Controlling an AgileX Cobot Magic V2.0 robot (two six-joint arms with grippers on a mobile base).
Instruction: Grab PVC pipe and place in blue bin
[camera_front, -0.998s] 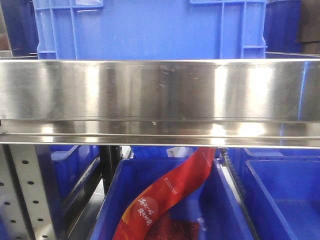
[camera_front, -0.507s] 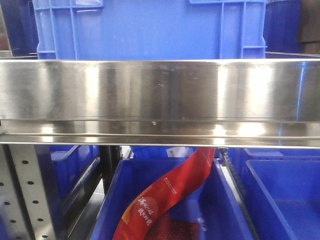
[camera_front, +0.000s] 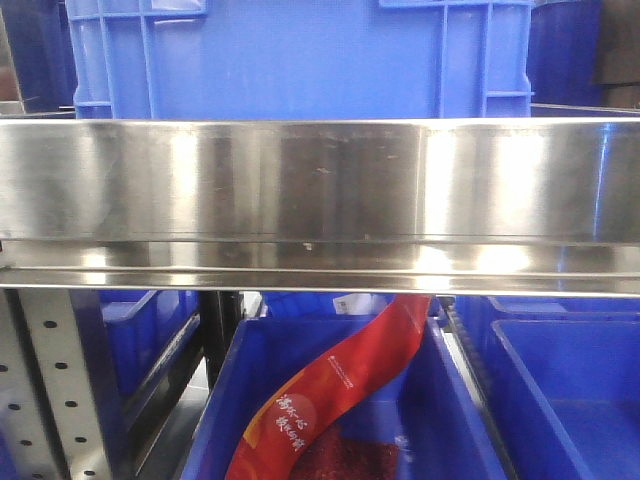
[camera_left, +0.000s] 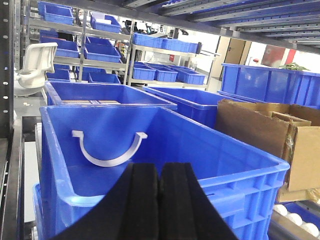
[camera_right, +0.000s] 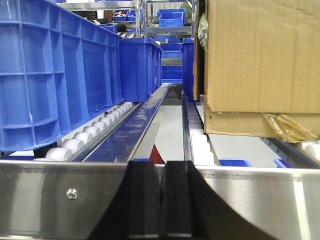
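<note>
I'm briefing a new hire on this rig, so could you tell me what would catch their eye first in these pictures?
First the white PVC pipe, a half-circle arc lying inside the nearest blue bin, just beyond the shut left gripper. Next, the shiny steel rail across the front view, with a red banner in the crate below. The right gripper, also shut, faces a cardboard box on the rollers.

Legible marking is confined to one item. In the front-facing view, a red banner (camera_front: 340, 395) hanging into a blue bin (camera_front: 215, 400) below the steel shelf rail (camera_front: 320, 180) carries white Chinese characters near its lower end and a line of small white print higher up; neither can be read with certainty. In both wrist views, ahead of each tool, no text, label or number on the bins or cartons is readable.
</note>
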